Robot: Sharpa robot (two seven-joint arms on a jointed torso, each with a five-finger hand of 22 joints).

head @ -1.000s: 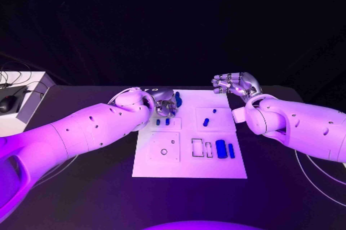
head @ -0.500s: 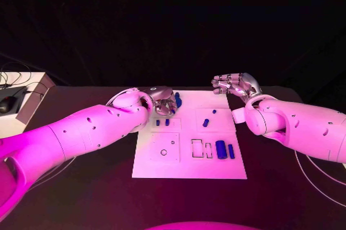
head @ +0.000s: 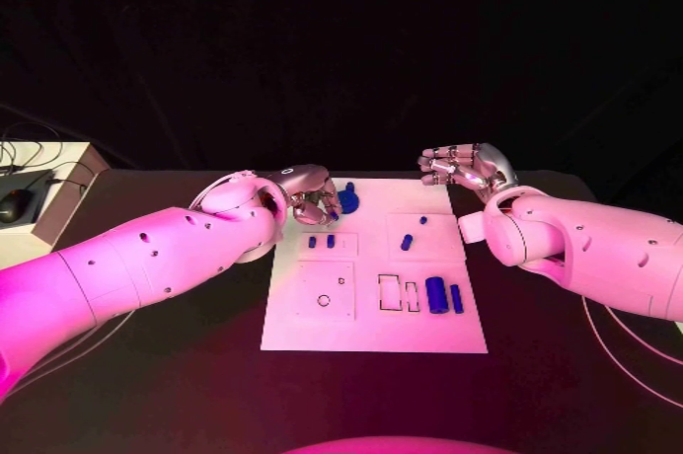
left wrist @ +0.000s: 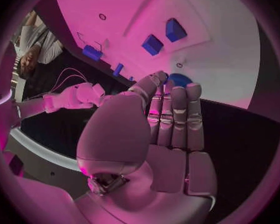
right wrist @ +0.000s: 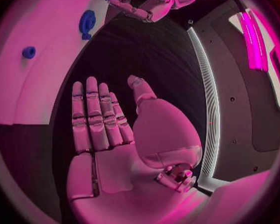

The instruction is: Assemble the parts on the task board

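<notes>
Black table underneath, and the flat white rectangular task board sits dead centre. Left silver hand is over the board's eleven o'clock corner, fingertips closed around a small blue part; the left wrist view shows a blue disc right beside the fingertips. Right silver hand floats off the board's one o'clock corner, flat and released, nothing in it. Small blue parts at mid-board: a pair, one peg, two upright bars at four o'clock.

Black table, bearing the white task board at centre and a white box at nine o'clock.
</notes>
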